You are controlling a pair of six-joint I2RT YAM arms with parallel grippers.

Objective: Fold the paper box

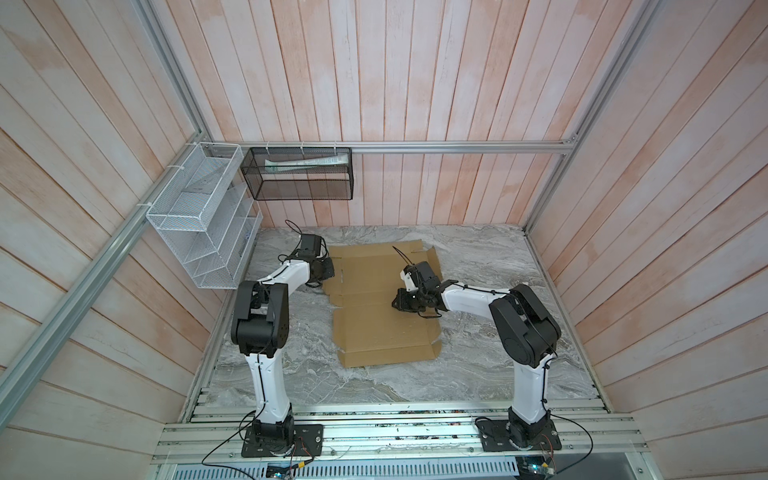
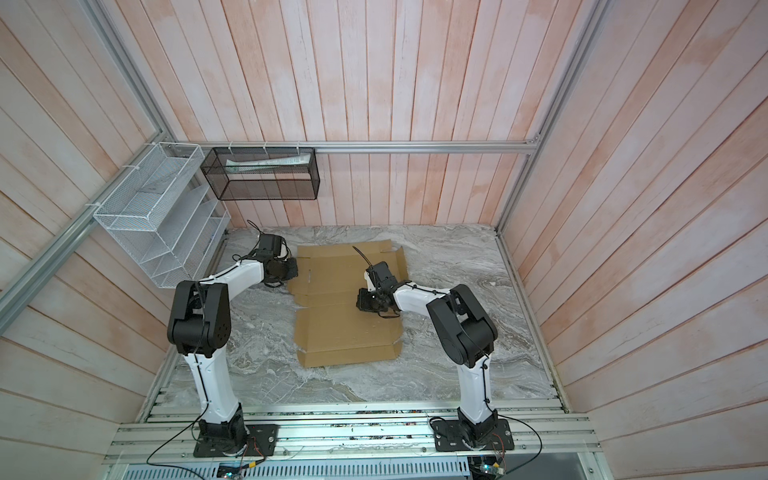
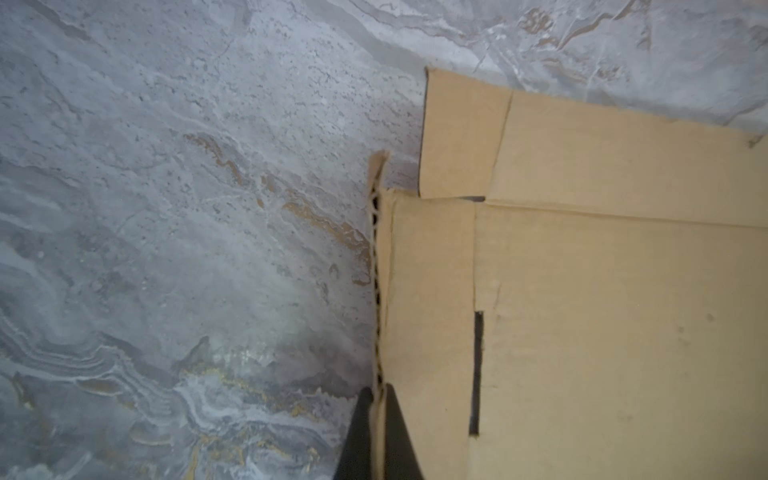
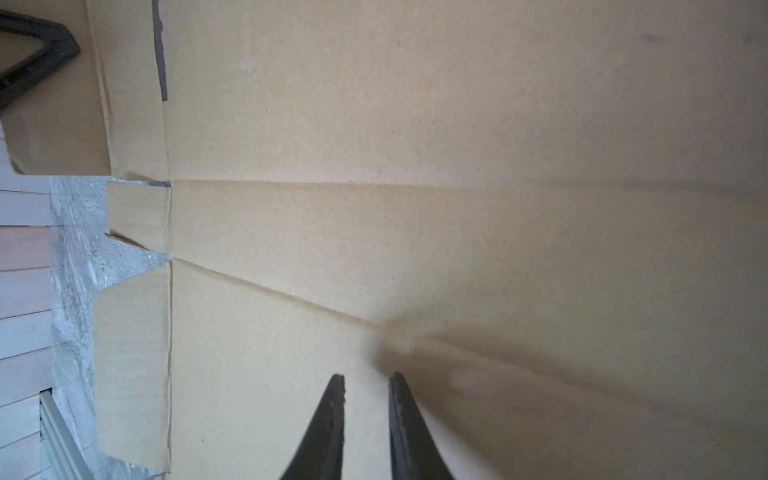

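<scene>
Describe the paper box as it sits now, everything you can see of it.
The paper box is an unfolded die-cut sheet of plain tan corrugated cardboard, unprinted, with creases, side flaps, tabs and narrow slits. It lies mostly flat on the marbled table. The left gripper is shut on a side flap's raised edge, fluting exposed. The right gripper, fingers slightly apart, is over a central crease; contact unclear.

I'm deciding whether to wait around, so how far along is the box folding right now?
Barely started. Done: nothing folded; the paper box lies nearly flat on the table. In hand: the left gripper has its jaws shut on a side flap's edge, while the right gripper, jaws slightly apart, is low over the middle panel. Remaining: raising the walls, tucking the tabs, closing the lid.
</scene>
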